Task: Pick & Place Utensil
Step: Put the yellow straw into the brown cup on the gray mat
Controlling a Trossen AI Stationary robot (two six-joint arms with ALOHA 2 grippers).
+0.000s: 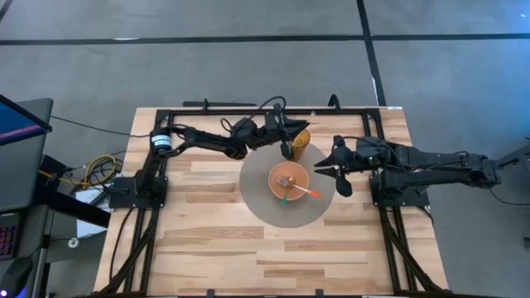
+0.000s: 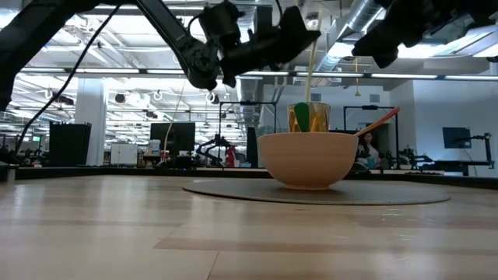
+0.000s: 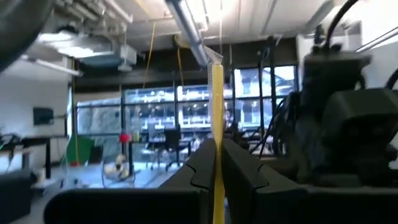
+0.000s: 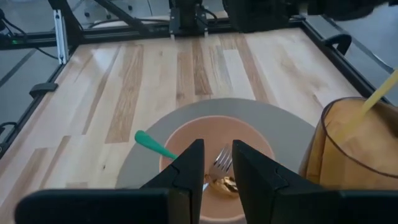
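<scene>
— Gripping what with our left gripper (image 3: pixel 216 165)?
— A yellow utensil (image 3: pixel 217 106), clamped above the amber cup (image 1: pixel 300 142).
— And our right gripper (image 4: pixel 216 163)?
— Slightly apart, empty, over the bowl (image 1: pixel 288 180).

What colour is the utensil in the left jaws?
Yellow utensil; left wrist view shows it best.

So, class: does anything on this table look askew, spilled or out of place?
Nothing is spilled or damaged. The bowl sits upright on the round mat, holding two utensils whose handles lean over its rim. The left gripper holds a yellow utensil upright above the amber cup.
</scene>
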